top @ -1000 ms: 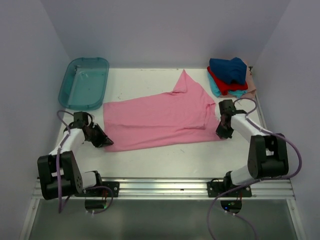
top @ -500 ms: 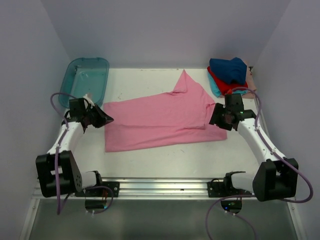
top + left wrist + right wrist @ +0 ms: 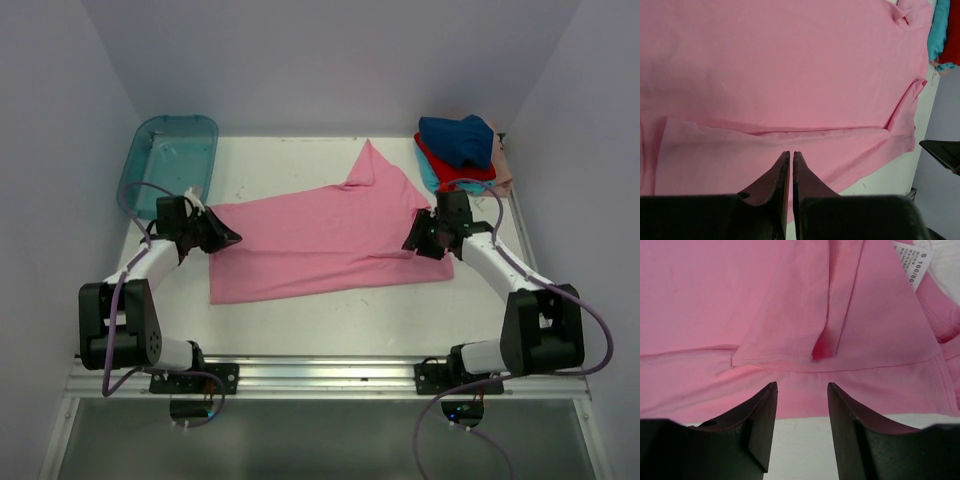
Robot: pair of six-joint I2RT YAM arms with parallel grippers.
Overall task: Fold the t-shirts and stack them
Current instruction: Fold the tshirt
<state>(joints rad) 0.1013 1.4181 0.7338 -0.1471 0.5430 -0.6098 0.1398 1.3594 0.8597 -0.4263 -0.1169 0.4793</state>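
A pink soft-cloth t-shirt (image 3: 320, 235) lay spread across the middle of the frame on the white flat tabletop (image 3: 330, 325). A translucent teal plastic tub (image 3: 168, 165) sat at the upper left, near the shirt's left end but apart from it. A pile of navy, red and teal cloth t-shirts (image 3: 460, 150) sat at the upper right, behind the shirt's right end. The left gripper (image 3: 230, 238) was at the shirt's left edge, and the right gripper (image 3: 411, 244) over its right edge.

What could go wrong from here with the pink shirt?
1. The left hand is shut on nothing over the pink t-shirt; lowered like that, it would likely only shove the cloth.
2. The right hand, open, faces a folded-over flap; it may pinch just that layer.
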